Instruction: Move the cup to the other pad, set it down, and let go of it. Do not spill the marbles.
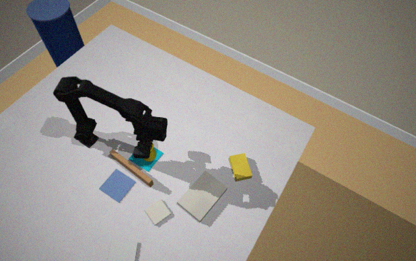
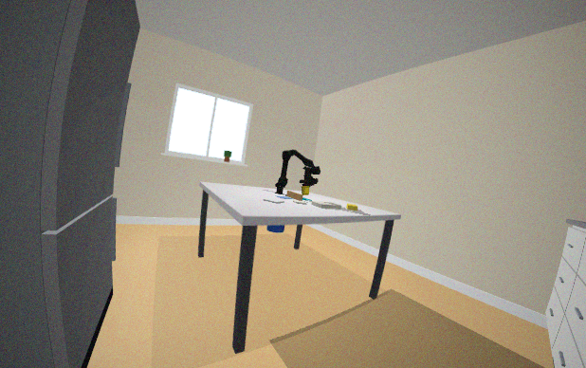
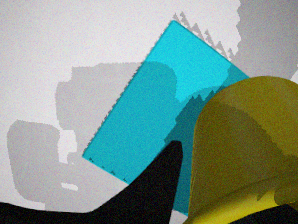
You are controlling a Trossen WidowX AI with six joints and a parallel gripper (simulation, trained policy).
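From my post I have the tool (image 1: 145,155) (image 2: 306,186) clamped on the yellow cup (image 1: 151,154) (image 2: 305,191) (image 3: 240,135), holding it above the cyan pad (image 1: 149,165) (image 3: 145,115). Beside the tool, the wooden bar (image 1: 131,167) (image 2: 294,195) lies on the table (image 1: 195,101) (image 2: 322,219), and past that bar is the blue pad (image 1: 117,185). I can't make out the marbles.

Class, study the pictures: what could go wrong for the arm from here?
The claw grips the yellow cup above the cyan pad. Opening early could drop it and scatter any marbles; none are visible.

The wooden bar lies close by, so drifting that way might knock the cup.

Lowering off-centre could leave it over the pad's edge.
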